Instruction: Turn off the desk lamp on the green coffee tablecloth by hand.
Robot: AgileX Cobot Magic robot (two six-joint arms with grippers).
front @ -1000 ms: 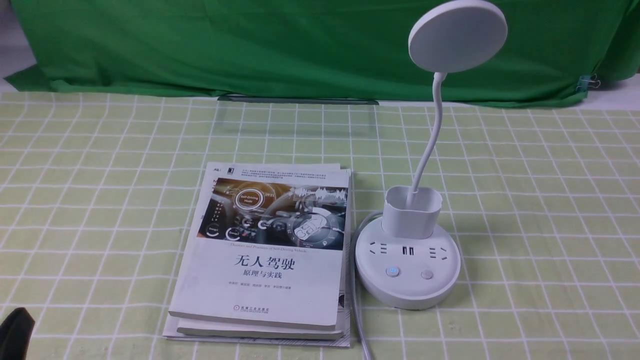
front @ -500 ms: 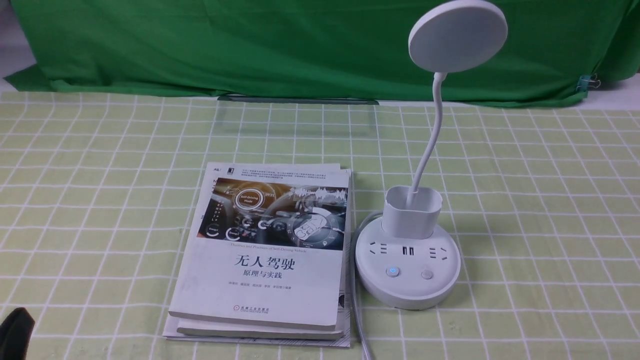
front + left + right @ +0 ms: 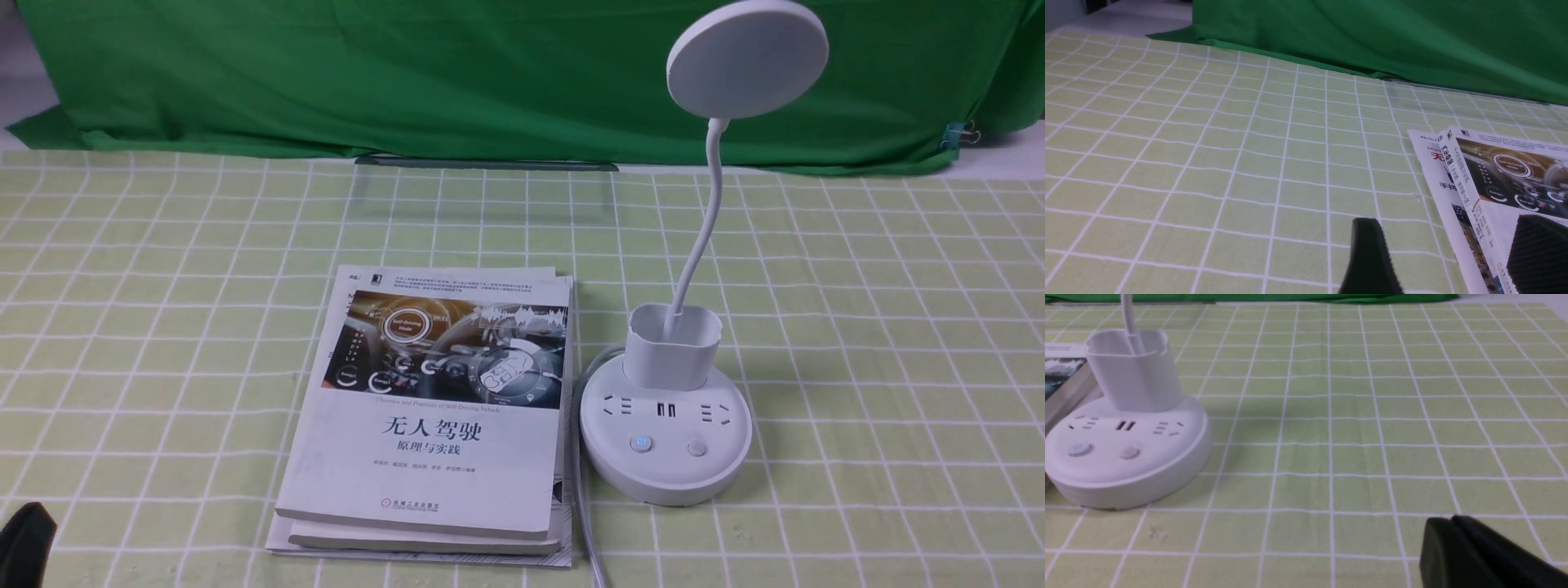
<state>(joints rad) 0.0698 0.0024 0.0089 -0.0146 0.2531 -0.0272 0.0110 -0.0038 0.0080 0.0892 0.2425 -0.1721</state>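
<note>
Books [image 3: 433,408] just beside desk lamp [image 3: 665,433]

a staged lab tabletop: clipped green backdrop cloth [image 3: 490,73] behind gridded tablecloth [image 3: 882,327].

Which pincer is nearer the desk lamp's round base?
Right. The right pincer has the desk lamp close in its own camera; the left pincer sits beyond the books, lamp unseen.

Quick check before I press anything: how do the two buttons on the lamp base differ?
The left button shows a blue glow or mark at its centre; the right button is plain grey-white. The left one sits nearer the books, the right one nearer the bare tablecloth. Both are small, round and set in the front of the lamp base.
</note>
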